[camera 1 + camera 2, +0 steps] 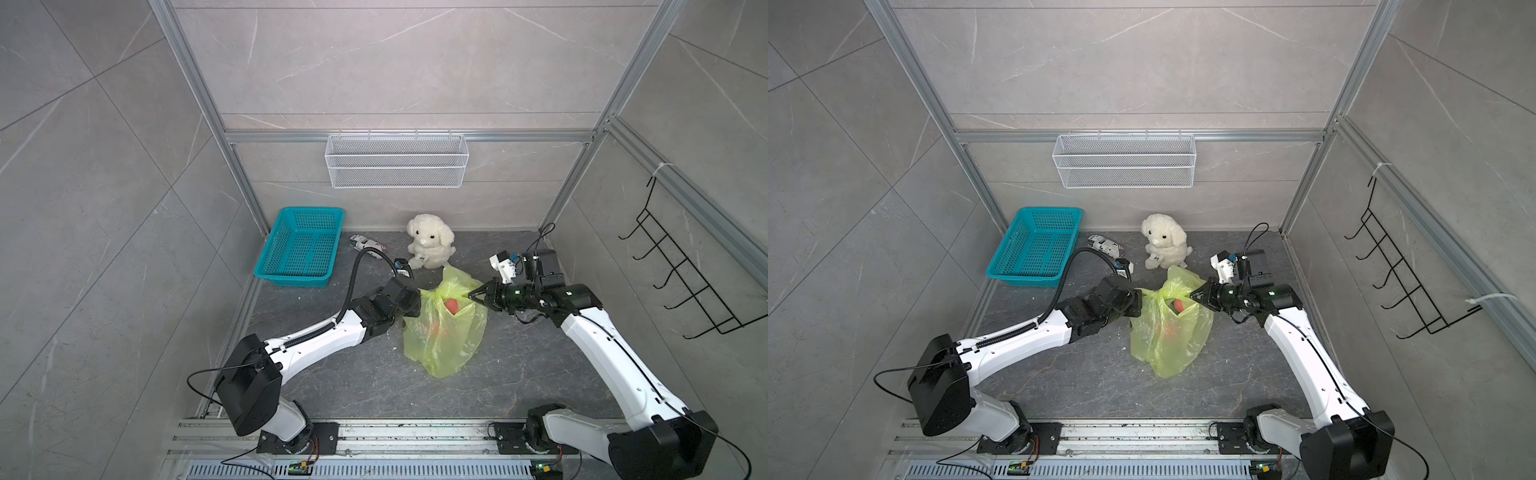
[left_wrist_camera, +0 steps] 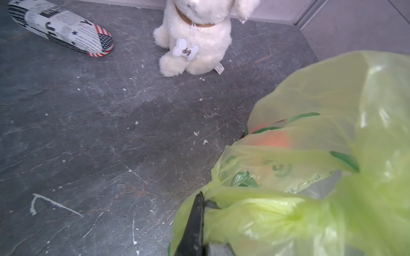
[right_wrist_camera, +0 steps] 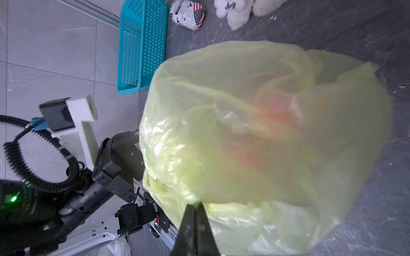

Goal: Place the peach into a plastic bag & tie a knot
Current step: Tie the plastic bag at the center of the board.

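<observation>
— Where's the peach (image 1: 452,306)?

— Inside the bag (image 1: 442,340), low in the open mouth. It shows red-orange through the film in both wrist views. The bag stands on the slab (image 1: 353,374), between the two arms and just in front of the dog (image 1: 430,241).

— And the grippers?

— Both are closed on the bag. The left gripper (image 1: 419,300) pinches a bunched strip at its side of the mouth. The right gripper (image 1: 471,296) has its jaws pressed together on the opposite rim. There is no knot yet.

— So tying is the step in hand. How would you do it well?

— I judge the two strips should first be drawn up and apart, so the film goes taut above the peach. Then they should be crossed close over the mouth. Thin film slips and tears, so a steady pull with no jerks is best. Lifted too far, the peach may roll the bag over; its base is better left resting on the slab.

— Is there room?

— Enough, I think. The slab is dark veined stone, flat and flecked with white specks. The dog is the nearest thing, near the bag's far flap. A teal basket (image 1: 301,249) and a printed case (image 1: 368,246) lie at the back left, well apart from the bag. The wire shelf (image 1: 397,160) and hook rack (image 1: 685,282) hang on the walls, out of the way.
</observation>
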Controlling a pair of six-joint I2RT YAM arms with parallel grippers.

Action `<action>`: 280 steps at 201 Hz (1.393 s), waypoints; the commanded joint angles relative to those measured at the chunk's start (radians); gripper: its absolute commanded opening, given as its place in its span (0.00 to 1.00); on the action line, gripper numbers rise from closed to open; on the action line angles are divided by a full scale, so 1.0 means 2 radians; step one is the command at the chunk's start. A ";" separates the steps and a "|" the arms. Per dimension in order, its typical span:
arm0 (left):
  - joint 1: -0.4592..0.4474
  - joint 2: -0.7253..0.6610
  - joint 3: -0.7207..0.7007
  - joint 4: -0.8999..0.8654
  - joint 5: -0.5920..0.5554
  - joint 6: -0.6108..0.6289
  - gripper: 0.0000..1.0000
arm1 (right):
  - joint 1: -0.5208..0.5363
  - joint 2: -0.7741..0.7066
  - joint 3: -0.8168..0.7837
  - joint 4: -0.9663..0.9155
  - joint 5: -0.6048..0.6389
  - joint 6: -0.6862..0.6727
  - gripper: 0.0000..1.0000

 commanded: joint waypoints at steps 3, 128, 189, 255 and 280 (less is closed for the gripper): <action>0.046 -0.038 -0.016 -0.032 -0.053 -0.009 0.00 | -0.018 -0.030 -0.019 0.012 0.004 0.014 0.00; 0.200 -0.158 -0.133 -0.053 -0.105 -0.105 0.00 | -0.089 -0.076 -0.139 0.075 0.018 0.052 0.00; 0.207 -0.179 -0.151 -0.052 -0.111 -0.115 0.00 | -0.110 -0.090 -0.157 0.060 0.094 0.067 0.00; 0.203 -0.176 -0.151 0.015 -0.012 -0.059 0.09 | -0.116 -0.117 -0.174 0.085 0.148 0.093 0.14; 0.201 -0.177 -0.134 -0.004 -0.008 -0.044 0.45 | -0.116 -0.131 -0.176 0.101 0.162 0.094 0.31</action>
